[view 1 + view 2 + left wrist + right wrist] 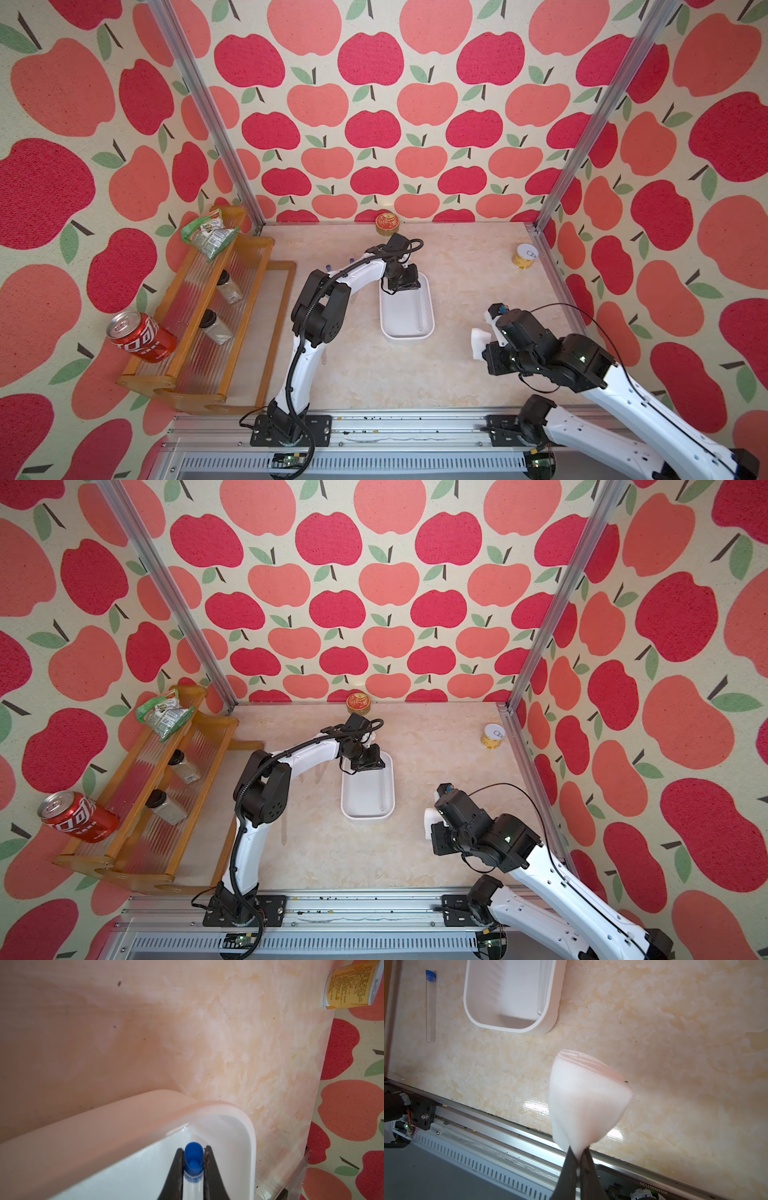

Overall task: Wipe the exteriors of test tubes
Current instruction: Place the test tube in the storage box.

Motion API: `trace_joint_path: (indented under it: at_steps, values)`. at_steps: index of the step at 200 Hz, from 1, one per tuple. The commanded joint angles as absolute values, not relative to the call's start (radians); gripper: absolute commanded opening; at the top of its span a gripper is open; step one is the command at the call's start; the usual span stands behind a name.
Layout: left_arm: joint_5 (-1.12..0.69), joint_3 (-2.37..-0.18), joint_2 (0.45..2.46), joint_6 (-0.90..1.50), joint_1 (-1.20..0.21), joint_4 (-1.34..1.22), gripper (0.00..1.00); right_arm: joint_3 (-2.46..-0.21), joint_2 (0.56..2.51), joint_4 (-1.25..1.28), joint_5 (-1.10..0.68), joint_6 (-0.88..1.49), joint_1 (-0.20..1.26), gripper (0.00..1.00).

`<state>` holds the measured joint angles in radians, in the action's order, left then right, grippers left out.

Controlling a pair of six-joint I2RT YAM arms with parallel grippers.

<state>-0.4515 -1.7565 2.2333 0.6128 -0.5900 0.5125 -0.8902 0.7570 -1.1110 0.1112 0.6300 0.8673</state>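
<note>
One red can (141, 336) bears white lettering we cannot read; left pincer (194, 1149) clamps a test tube (192, 1185), right pincer (578, 1150) a cloth (587, 1101).

Left end effector (194, 1150) clamped, reaching forward, right end effector (578, 1148) pinched

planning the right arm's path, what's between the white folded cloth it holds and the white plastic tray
Nothing: in the right wrist view only bare marbled tabletop lies between the white folded cloth and the white plastic tray.
</note>
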Motion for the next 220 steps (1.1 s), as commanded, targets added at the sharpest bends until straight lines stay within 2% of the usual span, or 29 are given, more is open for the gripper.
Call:
trace_joint_path:
  at_steps: [1,20,74,90,121,154,220]
  values:
    - [-0.418,-1.784,2.255,0.628,-0.592,0.564,0.00,-0.883,0.742,-1.141,0.100,0.645,0.861,0.00]
    - [-0.413,-1.786,2.261,0.628,-0.594,0.572,0.00,-0.882,0.736,-1.142,0.101,0.645,0.861,0.00]
    - [-0.404,-1.792,2.262,0.632,-0.601,0.585,0.16,-0.866,0.724,-1.130,0.095,0.642,0.861,0.00]
    - [-0.410,-1.795,2.268,0.634,-0.604,0.580,0.26,-0.867,0.721,-1.132,0.095,0.640,0.861,0.00]
    - [-0.413,-1.811,2.272,0.642,-0.606,0.578,0.31,-0.873,0.699,-1.150,0.099,0.641,0.861,0.00]
    - [-0.399,-1.801,2.236,0.654,-0.613,0.588,0.31,-0.874,0.679,-1.158,0.101,0.640,0.861,0.00]
    - [-0.342,-1.698,1.969,0.672,-0.640,0.622,0.41,-0.913,0.737,-1.105,0.108,0.578,0.848,0.00]
